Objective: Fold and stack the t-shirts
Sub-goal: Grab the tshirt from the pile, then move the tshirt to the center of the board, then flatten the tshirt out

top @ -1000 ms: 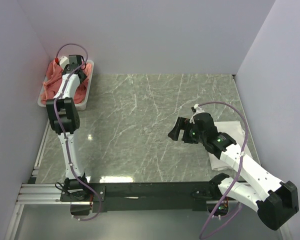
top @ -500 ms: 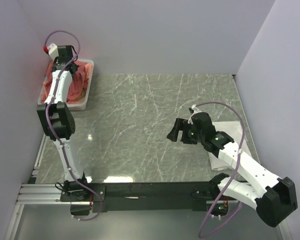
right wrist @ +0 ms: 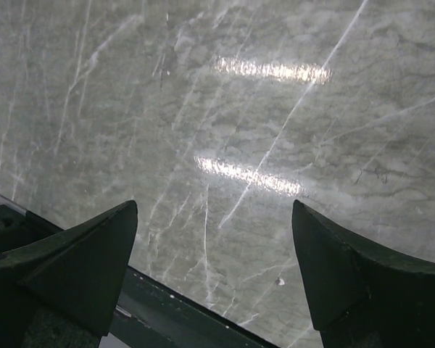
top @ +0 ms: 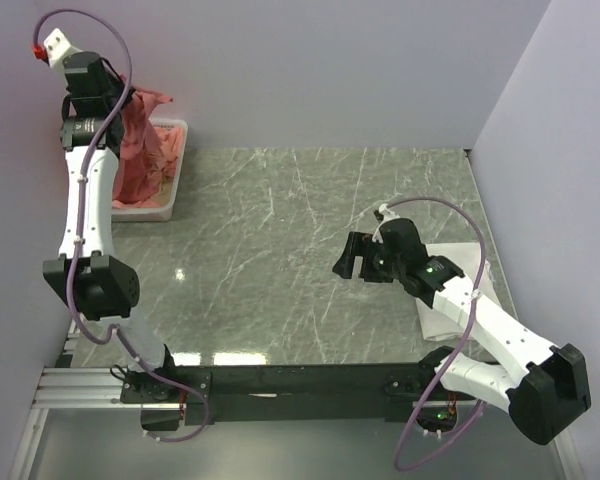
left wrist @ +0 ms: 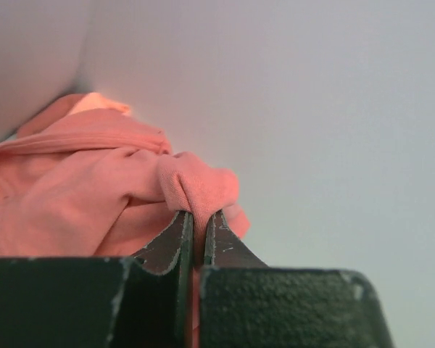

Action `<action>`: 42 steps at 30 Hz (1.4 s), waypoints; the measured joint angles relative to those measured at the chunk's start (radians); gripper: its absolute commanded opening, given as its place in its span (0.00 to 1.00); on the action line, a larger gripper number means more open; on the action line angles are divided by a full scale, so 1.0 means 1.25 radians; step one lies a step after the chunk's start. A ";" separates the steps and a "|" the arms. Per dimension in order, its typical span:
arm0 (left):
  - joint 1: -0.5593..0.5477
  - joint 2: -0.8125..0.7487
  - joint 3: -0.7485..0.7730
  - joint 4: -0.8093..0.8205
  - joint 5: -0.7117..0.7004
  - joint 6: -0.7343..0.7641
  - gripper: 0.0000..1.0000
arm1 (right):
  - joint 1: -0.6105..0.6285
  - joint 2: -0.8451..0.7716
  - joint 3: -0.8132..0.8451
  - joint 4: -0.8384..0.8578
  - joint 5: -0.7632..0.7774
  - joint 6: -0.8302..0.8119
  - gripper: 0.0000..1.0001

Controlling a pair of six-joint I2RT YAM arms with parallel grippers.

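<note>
Left gripper (left wrist: 198, 217) pinches a coral t-shirt (top: 140, 150) high above the tray (top: 176, 185) at the table (top: 280, 220)'s far-left corner, cloth hanging straight down below it. Right gripper (top: 345, 262) hovers wide open, empty, well apart toward the right edge.

Two arms, the left arm (top: 80, 210) and the right arm (top: 485, 325), and two grippers, the left gripper (left wrist: 198, 221) and the right gripper (right wrist: 214, 206). One white tray (top: 145, 211) at the worktop's (top: 280, 250) far left corner. One salmon-pink t-shirt (top: 140, 140) hangs over it; the pink heap (top: 163, 165) inside cannot be counted. One white folded garment (top: 438, 322) at the right edge
</note>
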 measured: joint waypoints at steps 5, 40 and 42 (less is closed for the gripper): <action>-0.063 -0.061 0.000 -0.003 0.034 0.027 0.00 | 0.002 0.000 0.023 0.001 0.025 0.000 0.92; -0.396 -0.351 -0.902 0.112 0.195 -0.208 0.54 | 0.009 -0.018 -0.025 0.019 0.170 0.043 0.83; -0.407 -0.359 -0.918 0.128 0.198 -0.210 0.53 | 0.027 0.008 -0.027 0.032 0.171 0.047 0.82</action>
